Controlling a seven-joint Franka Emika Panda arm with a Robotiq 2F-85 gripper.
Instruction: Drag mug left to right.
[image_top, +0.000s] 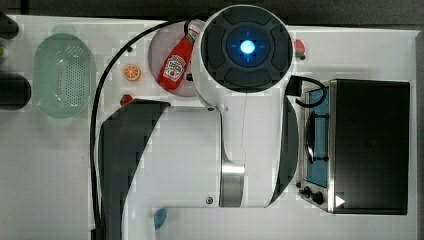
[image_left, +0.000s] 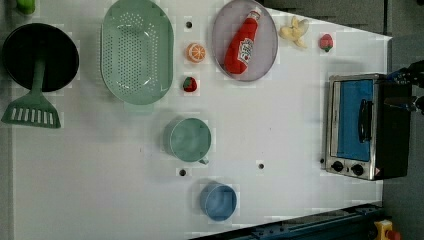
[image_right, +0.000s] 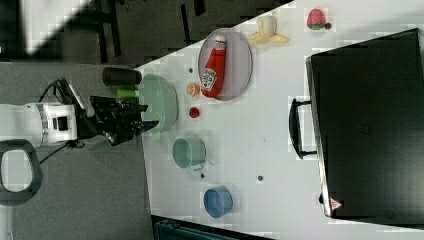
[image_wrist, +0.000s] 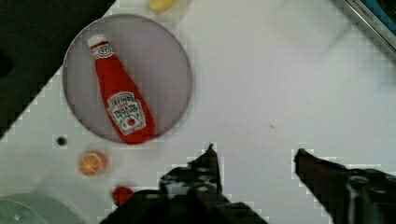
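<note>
The small round teal-green mug (image_left: 189, 139) is seen upright on the white counter (image_left: 100, 200), near the middle of its surface, with its short handle turned toward the edge where the round blue cup (image_left: 218, 201) stands. The mug is set apart from the blue cup and from the large pale-green perforated colander (image_left: 136, 50), which lies toward the far edge in the left view. In the right view the mug (image_right: 189, 152) is found between the colander (image_right: 159, 102) and the blue cup (image_right: 218, 201).

The black two-fingered hand (image_wrist: 254, 156) is held well above the counter with its fingers spread apart and nothing between them; in the right view the hand (image_right: 145, 116) is seen off the counter's left edge, clear of the mug.

A red plastic ketchup bottle (image_left: 243, 42) is laid on a grey round plate (image_left: 265, 40) near the far edge in the left view. Beside the plate, an orange slice (image_left: 196, 52) and a small red strawberry-like piece (image_left: 189, 84) are placed between plate and colander. A silver toaster oven (image_left: 357, 125) with a blue-tinted door is set at the counter's right edge in the left view. A black pan (image_left: 40, 56) holding a green slotted spatula (image_left: 32, 112) is placed at the opposite edge.
</note>
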